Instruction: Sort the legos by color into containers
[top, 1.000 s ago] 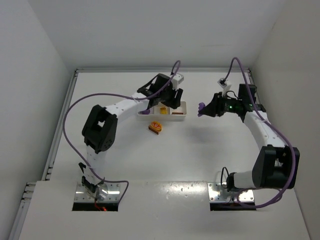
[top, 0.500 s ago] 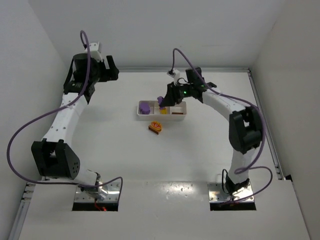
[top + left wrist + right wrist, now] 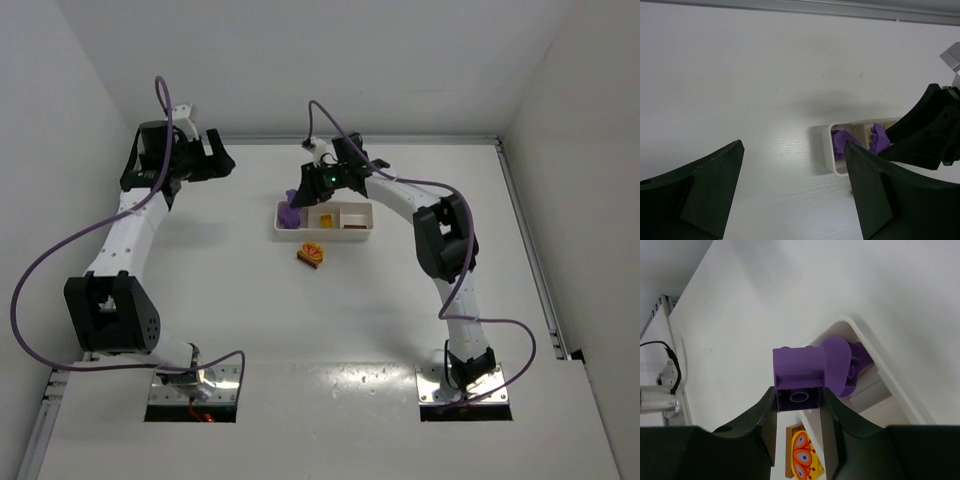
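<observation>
Purple brick (image 3: 799,377) is pinched in the right gripper's (image 3: 799,399) closed jaws above the tray's (image 3: 890,375) purple-stocked end compartment, a drop being called for next; the left gripper (image 3: 793,150) is spread wide, empty.

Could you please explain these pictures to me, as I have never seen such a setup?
These are two robot arms bolted to a table, each ending in two fingers. The wide picture looks down from above and behind; the other two come from cameras on the wrists. A white tray with three compartments holds a purple piece at one end, a yellow piece in the middle and a brownish piece at the other end. A yellow-orange brick lies loose on the table beside it. The right arm's fingers grip a purple brick by the purple end. The left arm's fingers are open and empty, away from the tray.
</observation>
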